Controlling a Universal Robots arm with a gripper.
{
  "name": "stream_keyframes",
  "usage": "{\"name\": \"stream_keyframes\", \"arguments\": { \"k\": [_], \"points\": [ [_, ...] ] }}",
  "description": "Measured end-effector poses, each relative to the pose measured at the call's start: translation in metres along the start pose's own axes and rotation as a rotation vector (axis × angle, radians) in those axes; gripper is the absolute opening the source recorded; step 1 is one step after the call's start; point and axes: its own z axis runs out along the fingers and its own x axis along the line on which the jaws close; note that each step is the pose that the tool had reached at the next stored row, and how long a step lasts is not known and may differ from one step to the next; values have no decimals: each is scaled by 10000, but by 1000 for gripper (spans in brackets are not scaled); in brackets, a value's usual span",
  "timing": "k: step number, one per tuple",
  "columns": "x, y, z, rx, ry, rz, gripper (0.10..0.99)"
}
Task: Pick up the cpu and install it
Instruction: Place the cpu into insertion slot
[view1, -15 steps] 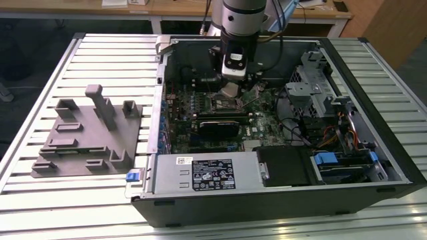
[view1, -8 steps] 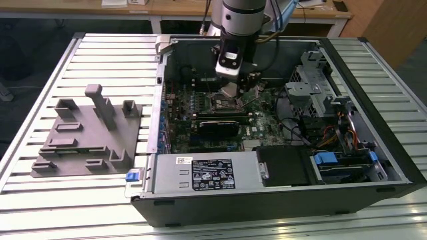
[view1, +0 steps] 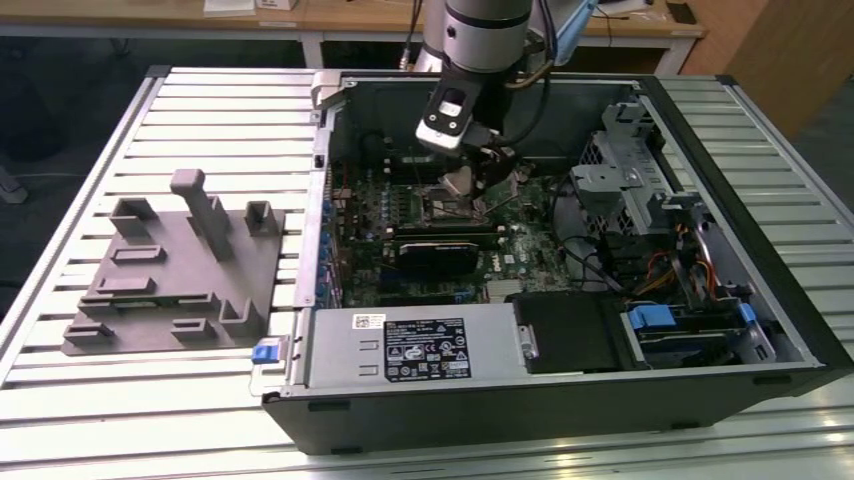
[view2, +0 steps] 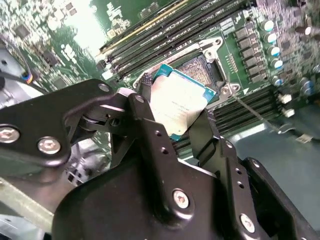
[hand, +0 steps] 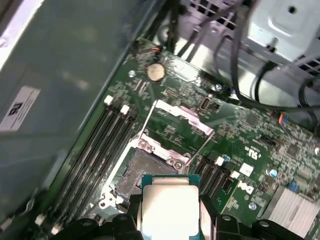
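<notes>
Cpu (view2: 177, 102), judged light, stiff and fragile underneath, sits pinched by opposite edges between the fingers (view2: 144, 90), over the socket (view2: 202, 67). Edge hold appears sound.

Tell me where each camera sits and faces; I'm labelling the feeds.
Exterior view: off the arm, high, looking down on the open computer case and grey tray; arm shows.
Second wrist view: on the wrist, looking past the black end effector to the chip it grips.
First wrist view: on the wrist, looking down at the socket; end effector tips show.
Both wrist views share chip and socket.
</notes>
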Motion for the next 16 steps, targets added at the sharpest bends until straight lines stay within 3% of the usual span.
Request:
{"name": "stream_keyframes", "arguments": {
  "k": [16],
  "points": [
    [0,-1,15,-29,-125,2907,541]
  ]
}}
